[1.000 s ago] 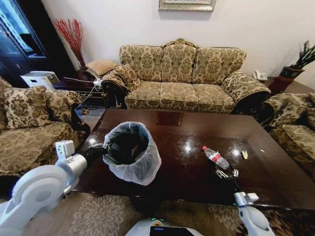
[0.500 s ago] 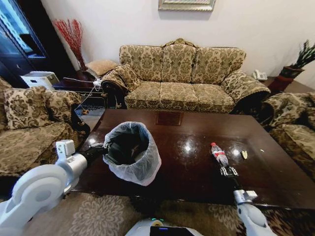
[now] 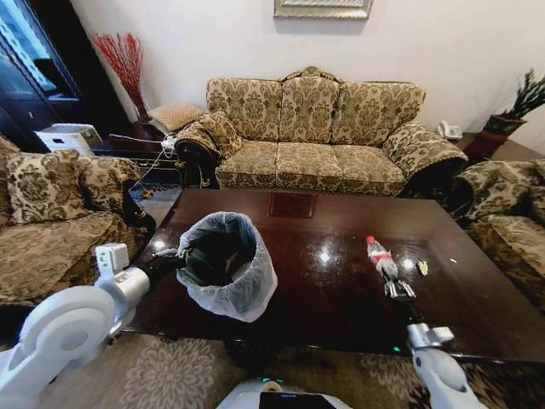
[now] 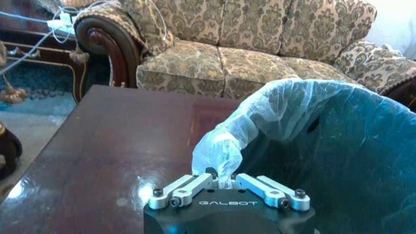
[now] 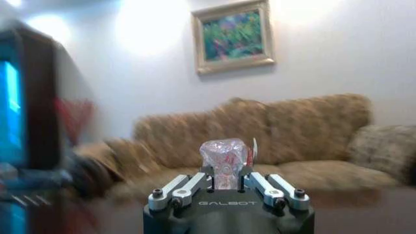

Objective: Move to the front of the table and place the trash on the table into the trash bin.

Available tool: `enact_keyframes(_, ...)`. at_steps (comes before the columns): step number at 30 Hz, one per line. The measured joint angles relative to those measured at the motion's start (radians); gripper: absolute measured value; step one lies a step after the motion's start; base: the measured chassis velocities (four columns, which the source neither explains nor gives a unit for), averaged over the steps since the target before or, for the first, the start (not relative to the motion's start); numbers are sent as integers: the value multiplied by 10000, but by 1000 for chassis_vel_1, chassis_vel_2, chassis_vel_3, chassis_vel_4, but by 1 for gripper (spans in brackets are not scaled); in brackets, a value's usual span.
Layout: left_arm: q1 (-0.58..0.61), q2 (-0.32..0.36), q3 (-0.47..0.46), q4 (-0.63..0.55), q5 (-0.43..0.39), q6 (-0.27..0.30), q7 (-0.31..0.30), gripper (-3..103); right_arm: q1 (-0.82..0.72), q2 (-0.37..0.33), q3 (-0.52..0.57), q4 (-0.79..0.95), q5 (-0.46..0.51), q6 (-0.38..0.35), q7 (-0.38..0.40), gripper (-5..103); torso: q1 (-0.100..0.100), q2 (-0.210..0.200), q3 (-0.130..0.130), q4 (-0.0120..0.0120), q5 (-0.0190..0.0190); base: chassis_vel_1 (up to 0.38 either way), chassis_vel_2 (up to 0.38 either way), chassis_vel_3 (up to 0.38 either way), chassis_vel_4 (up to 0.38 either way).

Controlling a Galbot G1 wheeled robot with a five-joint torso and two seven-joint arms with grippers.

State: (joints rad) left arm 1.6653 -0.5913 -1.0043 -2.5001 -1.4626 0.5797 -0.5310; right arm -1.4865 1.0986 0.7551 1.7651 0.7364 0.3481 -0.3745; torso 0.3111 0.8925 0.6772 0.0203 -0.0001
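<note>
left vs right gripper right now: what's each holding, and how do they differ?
The left gripper pinches the bag-lined rim of the trash bin, at the table's left side. The right gripper clamps the plastic bottle, raised off the table at the right. Left holds the container, right holds trash. Both are shut on something.

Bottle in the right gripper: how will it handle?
The bottle, pinched at one end by the right gripper, looks clear and empty, so probably light. Its crumpled walls will likely flex. Held endwise, it may pivot or slip.
</note>
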Motion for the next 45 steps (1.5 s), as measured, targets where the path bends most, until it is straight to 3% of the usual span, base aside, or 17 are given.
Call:
enact_keyframes(1, 0, 0, 0, 0, 0, 0, 0, 1, 0, 0, 0, 0, 0, 0, 0, 16, 0, 0, 0, 0, 0, 0, 0, 0, 0)
enact_keyframes(3, -22, 198, 68, 1, 520, -102, 134, 1, -236, -266, -175, 2144, 989, -965, 299, 16, 0, 0, 0, 1, -6, 0, 0, 0, 0)
enact_keyframes(6, -200, 616, 70, 233, 926, -169, 570, 1, -314, -571, -1091, 4462, 1788, -1876, 1248, 16, 0, 0, -1, 2, -1, 0, 0, 0, 0)
enact_keyframes(7, -200, 616, 70, 233, 926, -169, 570, 1, -314, -571, -1091, 4462, 1788, -1876, 1248, 16, 0, 0, -1, 2, -1, 0, 0, 0, 0)
enact_keyframes(8, -378, 867, 106, 522, 1048, -231, 680, 1, -165, -720, -1681, 5675, 2171, -2518, 1851, 16, 0, 0, -1, -1, -3, 0, 0, 0, 0)
enact_keyframes(9, -378, 867, 106, 522, 1048, -231, 680, 1, -165, -720, -1681, 5675, 2171, -2518, 1851, 16, 0, 0, -1, -1, -3, 0, 0, 0, 0)
enact_keyframes(11, -749, 1421, 318, 1345, 1622, -499, 1076, 1, 576, -1197, -2501, 7291, 3585, -4133, 3326, 16, 0, 1, -2, -1, -8, 0, 0, 0, 0)
enact_keyframes(12, -861, 1641, 368, 1714, 1981, -636, 1223, 1, 919, -1505, -2643, 7483, 4524, -4773, 3845, 16, -1, 0, -2, 0, -9, 0, 0, 0, 0)
enact_keyframes(13, -861, 1641, 368, 1714, 1981, -636, 1223, 1, 919, -1505, -2643, 7483, 4524, -4773, 3845, 16, -1, 0, -2, 0, -9, 0, 0, 0, 0)
enact_keyframes(15, -954, 2021, 418, 2448, 2956, -1049, 1551, 1, 1524, -2279, -2661, 7599, 6479, -5791, 4567, 16, 1, 0, 1, 4, -4, 0, 0, 0, 0)
enact_keyframes(16, -954, 2021, 418, 2448, 2956, -1049, 1551, 1, 1524, -2279, -2661, 7599, 6479, -5791, 4567, 16, 1, 0, 1, 4, -4, 0, 0, 0, 0)
enact_keyframes(21, -1043, 2574, 607, 3332, 4025, -1456, 1885, 1, 1800, -3218, -2739, 7549, 8270, -6608, 4817, 16, 1, -1, 1, 0, -2, 0, 0, 0, 0)
enact_keyframes(27, -1045, 2710, 728, 3238, 4198, -1676, 1962, 1, 2776, -3216, -4034, 7482, 8587, -6815, 4834, 16, 0, -1, 0, 1, 1, 0, 0, 0, 0)
enact_keyframes(31, -936, 2591, 736, 2454, 4188, -1595, 1956, 1, 4167, -3156, -5826, 7430, 8447, -6968, 4984, 16, 1, -1, 0, 0, 1, 0, 0, 0, 0)
enact_keyframes(36, -766, 2476, 719, 1684, 4106, -1406, 1892, 1, 5441, -2818, -7133, 7402, 8035, -7010, 5153, 16, 0, -1, 0, 0, 2, 0, 0, 0, 0)
enact_keyframes(41, -647, 2338, 688, 1408, 4004, -1340, 1838, 1, 6010, -2600, -7573, 7303, 7441, -7142, 5477, 16, 0, -1, 0, 2, 1, 0, 0, 0, 0)
enact_keyframes(45, -613, 2154, 675, 1531, 4021, -1325, 1734, 1, 5281, -3145, -6808, 7337, 6807, -7337, 5507, 16, 0, 0, -1, 0, -1, 0, 0, 0, 0)
